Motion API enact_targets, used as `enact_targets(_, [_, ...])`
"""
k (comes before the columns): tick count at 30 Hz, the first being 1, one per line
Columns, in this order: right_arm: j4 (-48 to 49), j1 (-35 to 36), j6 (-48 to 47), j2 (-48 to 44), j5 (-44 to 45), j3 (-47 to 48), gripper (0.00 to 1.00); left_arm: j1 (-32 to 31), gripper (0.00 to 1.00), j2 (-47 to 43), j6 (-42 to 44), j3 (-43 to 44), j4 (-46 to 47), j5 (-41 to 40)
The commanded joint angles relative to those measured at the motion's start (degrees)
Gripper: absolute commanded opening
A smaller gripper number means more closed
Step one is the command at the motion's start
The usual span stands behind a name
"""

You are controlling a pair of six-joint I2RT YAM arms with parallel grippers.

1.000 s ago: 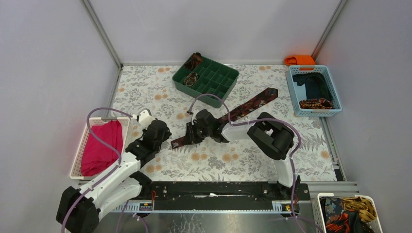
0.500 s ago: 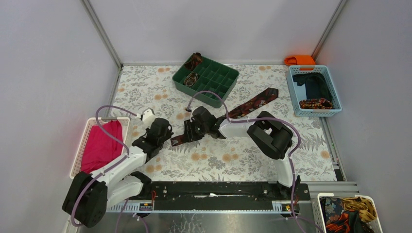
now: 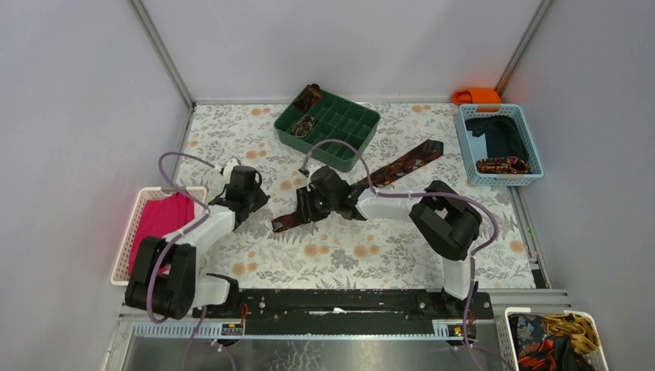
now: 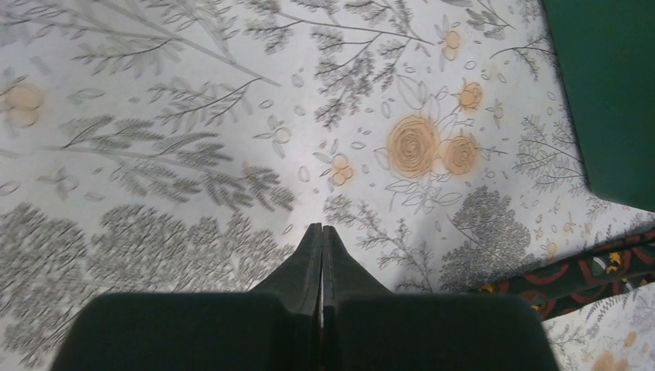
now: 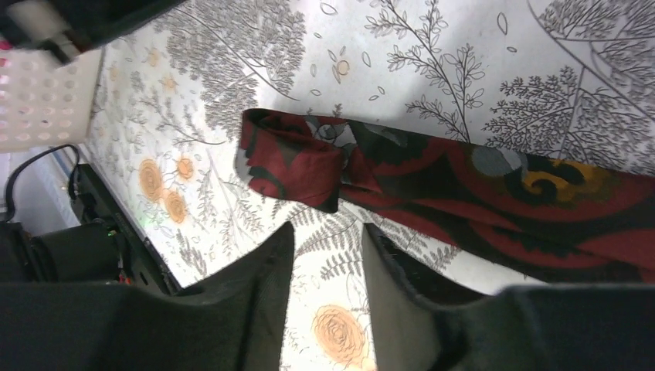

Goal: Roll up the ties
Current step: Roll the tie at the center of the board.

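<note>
Right tool spread at the tie's folded tip

The tie (image 3: 386, 174) lies flat across the middle of the desk (image 3: 232, 139), narrow end at 8 o'clock, wide end at 2 — the narrow tip doubled over once. The right tool (image 5: 328, 232) hovers just beside that fold, fingers apart, gripping nothing; the left tool (image 4: 321, 229), out at 9 o'clock, has its fingers pressed together — empty.

The left arm (image 3: 205, 229) and right arm (image 3: 384, 207) wear white shells between bulky black joints. A lilac cable (image 3: 334, 141) loops along each. Their fingers (image 4: 297, 270) are matte black wedges.
</note>
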Motion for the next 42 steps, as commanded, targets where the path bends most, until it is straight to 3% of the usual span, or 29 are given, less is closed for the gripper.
enact_targets(1, [-0.4,0.6,-1.9,-7.9,3.1,-2.3,0.41,1.3,0.0,5.7,3.9,3.7,4.6,8.9])
enact_targets(3, [0.0,2.5,-2.1,-8.9,3.9,-3.6,0.33,1.3,0.0,8.6,4.1,3.8,6.9,12.3])
enact_targets(6, [-1.1,7.1,-3.2,-7.9,6.1,-3.7,0.1,1.4,0.0,11.6,3.7,2.0,9.2,15.7])
enact_targets(8, [-0.9,9.5,-3.9,-6.1,7.9,-3.2,0.0,1.5,0.0,12.4,2.9,0.4,11.7,18.3])
enact_targets(16, [3.1,11.5,-3.2,0.3,9.6,-2.4,0.0,1.5,0.0,8.7,3.0,-3.9,10.1,17.1])
enact_targets(26, [4.5,11.5,-4.5,6.6,20.1,0.3,0.0,1.5,0.0,3.0,0.3,-10.9,10.5,17.7])
enact_targets(36, [4.6,11.6,-4.7,10.4,23.9,4.1,0.0,1.5,0.0,2.3,0.9,-9.8,8.2,17.2])
enact_targets(42, [2.9,11.7,-5.0,6.7,21.3,2.2,0.0,1.7,0.0,2.3,1.1,-6.9,5.1,13.1])
